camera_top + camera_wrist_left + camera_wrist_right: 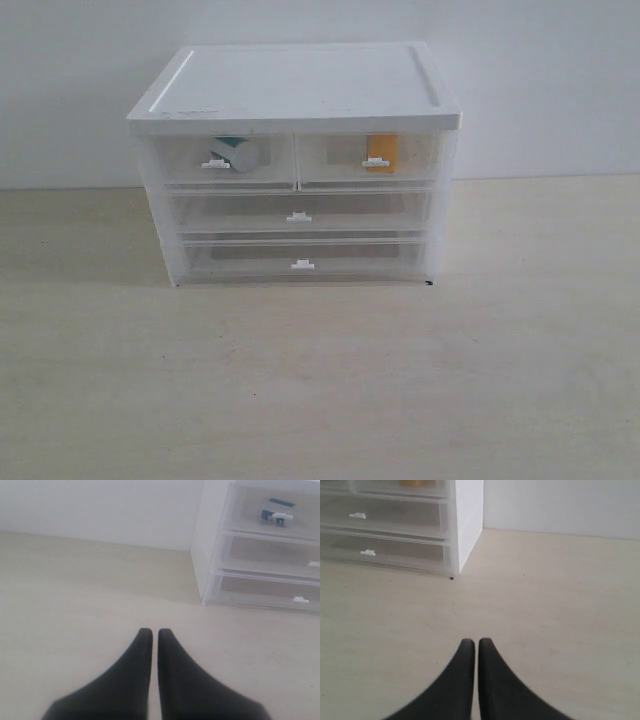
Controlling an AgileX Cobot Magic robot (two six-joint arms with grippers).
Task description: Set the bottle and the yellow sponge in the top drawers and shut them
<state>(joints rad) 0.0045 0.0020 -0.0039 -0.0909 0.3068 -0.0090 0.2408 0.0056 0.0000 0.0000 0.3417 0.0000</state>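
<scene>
We count four drawers in the drawer unit point(300, 90), all pushed in: two half-width on top, two full-width drawers point(240, 212) below. One bottle point(236, 154) lies in the left top drawer point(180, 162), one yellow sponge point(381, 152) in the right top drawer point(330, 162). Left gripper point(151, 632) and right gripper point(471, 642) hover over the table point(320, 380), both closed up, empty.

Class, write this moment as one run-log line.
bottle: in left top drawer | sponge: in right top drawer | both shut | left gripper: shut, empty | right gripper: shut, empty
</scene>
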